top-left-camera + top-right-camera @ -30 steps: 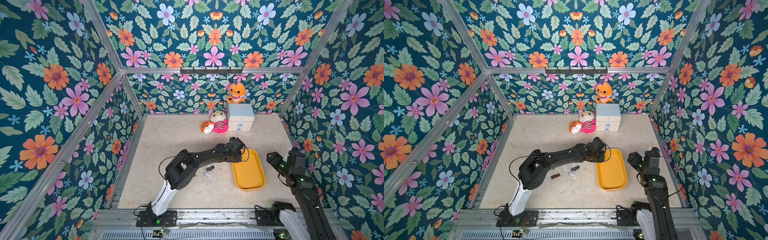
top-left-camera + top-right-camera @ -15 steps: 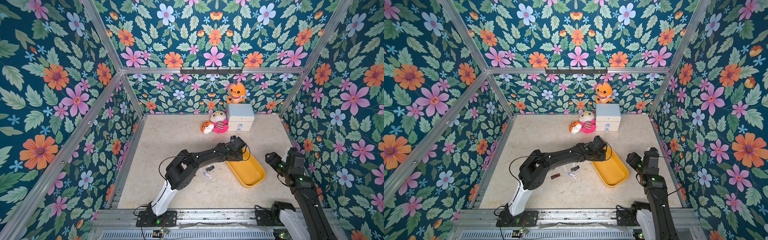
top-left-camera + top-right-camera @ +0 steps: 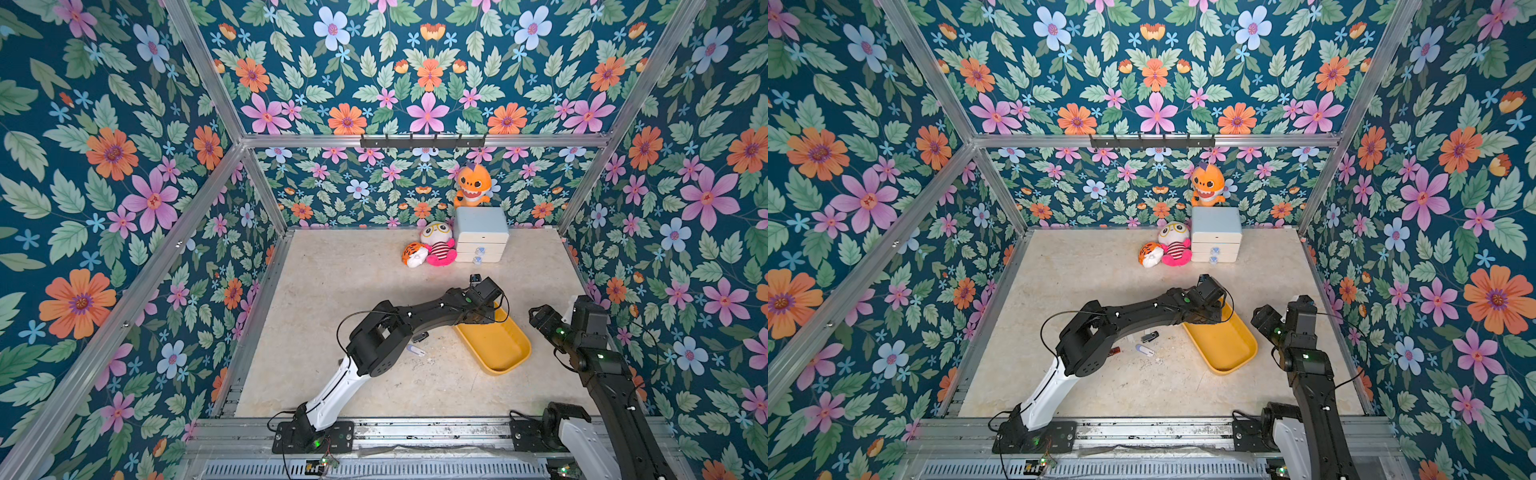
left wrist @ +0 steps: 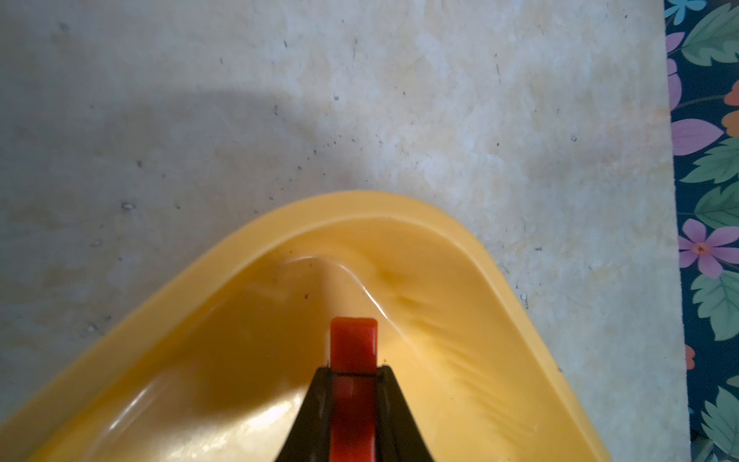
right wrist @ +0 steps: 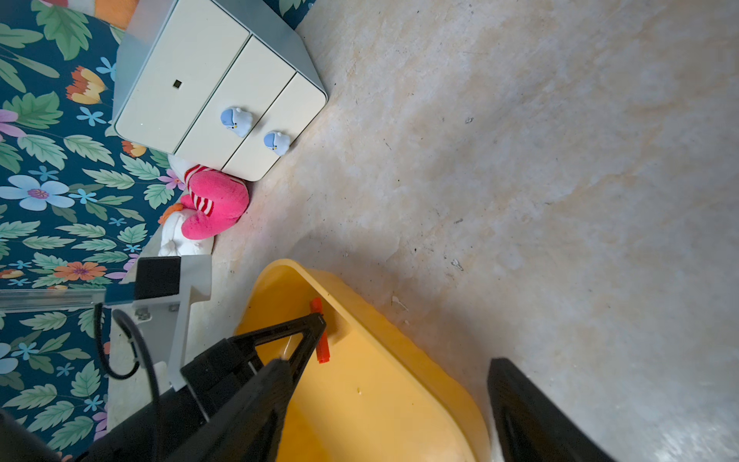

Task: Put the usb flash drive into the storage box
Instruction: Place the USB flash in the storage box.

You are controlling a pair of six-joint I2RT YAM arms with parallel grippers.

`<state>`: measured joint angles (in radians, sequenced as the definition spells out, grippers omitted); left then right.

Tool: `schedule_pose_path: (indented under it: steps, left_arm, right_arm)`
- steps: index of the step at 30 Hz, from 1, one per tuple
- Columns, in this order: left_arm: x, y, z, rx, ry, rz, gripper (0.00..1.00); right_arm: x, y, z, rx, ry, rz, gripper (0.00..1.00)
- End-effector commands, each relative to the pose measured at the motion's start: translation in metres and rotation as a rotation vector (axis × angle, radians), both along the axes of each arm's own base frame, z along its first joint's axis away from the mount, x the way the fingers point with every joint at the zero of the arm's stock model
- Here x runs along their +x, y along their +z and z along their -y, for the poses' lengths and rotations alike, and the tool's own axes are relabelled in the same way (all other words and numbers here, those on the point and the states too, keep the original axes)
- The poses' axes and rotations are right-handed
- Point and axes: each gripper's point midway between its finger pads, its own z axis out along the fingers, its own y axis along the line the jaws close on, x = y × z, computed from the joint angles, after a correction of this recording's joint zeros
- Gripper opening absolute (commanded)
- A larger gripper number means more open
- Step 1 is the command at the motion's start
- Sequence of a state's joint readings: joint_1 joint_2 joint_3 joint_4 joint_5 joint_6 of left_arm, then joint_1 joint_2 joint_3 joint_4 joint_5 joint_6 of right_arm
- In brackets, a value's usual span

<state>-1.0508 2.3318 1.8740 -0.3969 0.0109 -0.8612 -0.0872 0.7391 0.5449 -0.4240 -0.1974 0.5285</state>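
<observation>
**1. Loose items.** To the left of the left fingers, partly under the left forearm, a dark flash drive [image 3: 420, 336] and a white flash drive [image 3: 415, 350] lie on the table [image 3: 332, 299]. They are near each other but apart, and both are outside the storage box.

**2. Left gripper [image 4: 354, 370].** The fingers [image 4: 318, 404] are pressed against the two long sides of the usb flash drive [image 4: 354, 340], a red bar, and pinch it. One end of the drive projects ahead of the fingertips. In the right wrist view the left gripper [image 5: 318, 320] clamps the drive [image 5: 323, 352] near its middle, with both ends exposed.

**3. Storage box [image 4: 360, 204].** The yellow tray sits directly below the left fingertips. A rounded corner of its wall curves just ahead of the drive's free end, so the drive is inside the rim outline. It cannot be determined whether the drive touches the tray floor. In both top views the tray [image 3: 498, 349] [image 3: 1225, 345] lies diagonally on the table, with its far corner hidden under the left wrist.

**4. Right gripper [image 5: 386, 362].** The fingers [image 5: 528, 420] are spread wide and hold nothing. In a top view the gripper [image 3: 540, 318] is to the right of the tray's wall, near it but not touching.

**5. Background.** Well beyond the left fingertips, at the back wall, stands a pale drawer cabinet [image 3: 480, 241]. A pink plush toy [image 3: 438, 249] rests against its left side.
</observation>
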Motion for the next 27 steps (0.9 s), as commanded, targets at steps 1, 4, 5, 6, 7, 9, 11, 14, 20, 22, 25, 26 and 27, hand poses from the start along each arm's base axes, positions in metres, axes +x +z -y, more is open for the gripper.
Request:
schedule_pose_path:
  steps: [1,4,5,6,7,9,11,14,20,22,25,26,27]
  left_arm:
    - [0.009,0.003,-0.001,-0.01,0.015,0.01,0.2]
    - [0.011,0.011,0.003,-0.03,-0.003,0.017,0.42]
    - [0.011,0.018,0.003,-0.034,-0.01,0.027,0.46]
    - [0.012,0.026,0.003,-0.034,-0.015,0.042,0.49]
    - [0.013,0.033,0.002,-0.036,-0.018,0.054,0.52]
    - [0.013,0.057,0.0,-0.059,-0.031,0.093,0.59]
    - [0.013,0.078,-0.006,-0.068,-0.039,0.128,0.64]
    - [0.01,0.109,-0.028,-0.072,-0.042,0.167,0.65]
    - [0.003,0.131,-0.165,-0.093,0.135,0.177,0.64]
    - [0.001,0.126,-0.223,-0.076,0.225,0.162,0.64]
    - [-0.011,0.111,-0.306,0.026,0.34,0.136,0.64]
    - [-0.015,0.108,-0.327,0.063,0.374,0.133,0.64]
    - [-0.021,0.106,-0.348,0.105,0.406,0.133,0.64]
  right_arm:
    - [0.003,0.004,-0.002,0.005,0.014,0.02,0.83]
    - [0.003,0.006,-0.004,0.009,0.02,0.024,0.83]
    - [0.003,0.007,-0.003,0.009,0.02,0.025,0.83]
    - [0.004,0.009,-0.004,0.008,0.022,0.026,0.83]
    - [0.003,0.01,-0.004,0.008,0.025,0.026,0.83]
    - [0.004,0.014,-0.004,0.009,0.028,0.03,0.83]
    - [0.004,0.016,-0.006,0.013,0.036,0.036,0.83]
    - [0.005,0.028,-0.019,0.055,0.096,0.056,0.77]
    - [0.004,0.063,-0.082,0.016,0.339,0.069,0.74]
    - [0.002,0.066,-0.114,-0.009,0.425,0.054,0.74]
    - [0.001,0.067,-0.16,-0.077,0.524,0.027,0.74]
    - [0.001,0.065,-0.172,-0.097,0.54,0.015,0.73]
    - [0.002,0.06,-0.187,-0.114,0.563,-0.011,0.72]
